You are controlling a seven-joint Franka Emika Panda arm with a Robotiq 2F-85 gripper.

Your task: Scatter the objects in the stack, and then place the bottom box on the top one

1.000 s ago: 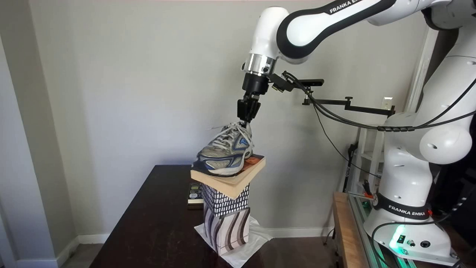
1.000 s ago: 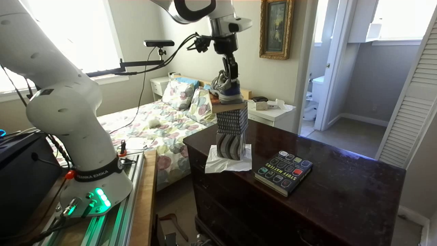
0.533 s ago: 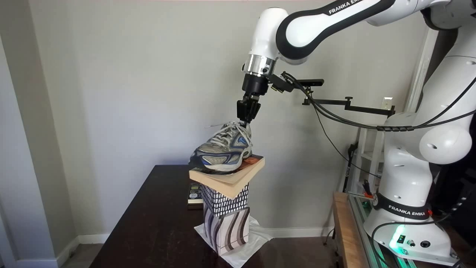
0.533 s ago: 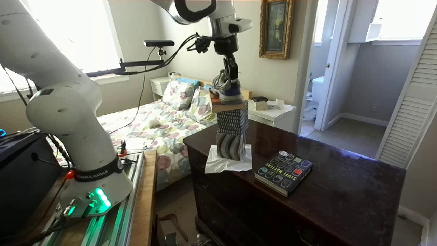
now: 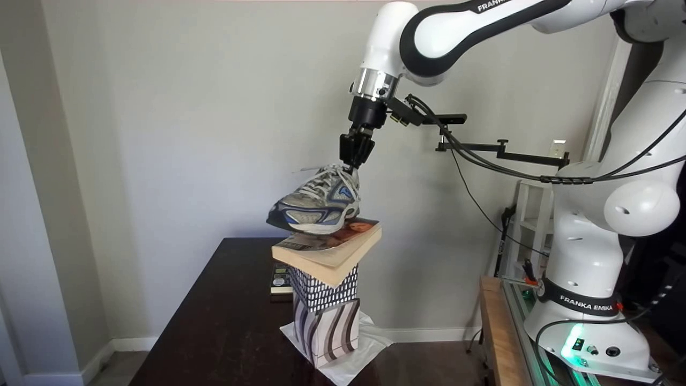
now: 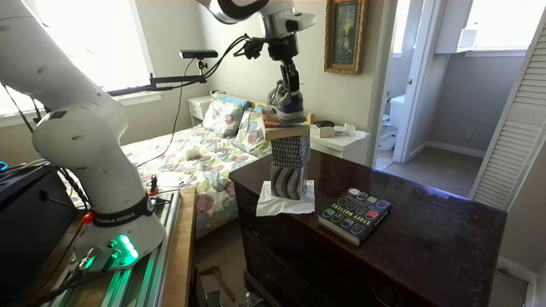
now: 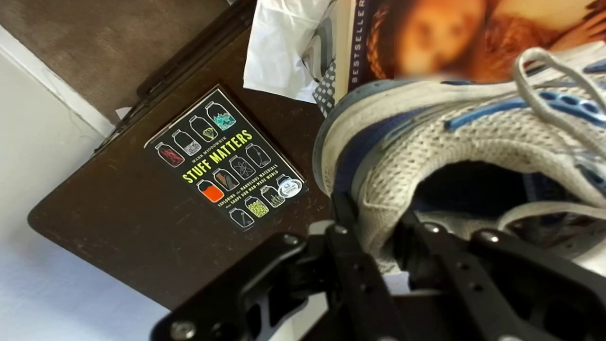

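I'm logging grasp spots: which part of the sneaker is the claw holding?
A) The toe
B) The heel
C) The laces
B: in the wrist view the claw pinches the sneaker at the heel, just behind the foot opening.

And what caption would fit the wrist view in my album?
A shoe held by the heel in the tool, a black book on the dresser.

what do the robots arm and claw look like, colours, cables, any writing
The arm is rounded and white, with black trim and a silver metal collar near the claw. Black cables run alongside. Its base carries a black band lettered FRANKA EMIKA and green lights. The claw is black, with linked fingers and silvery screw heads.
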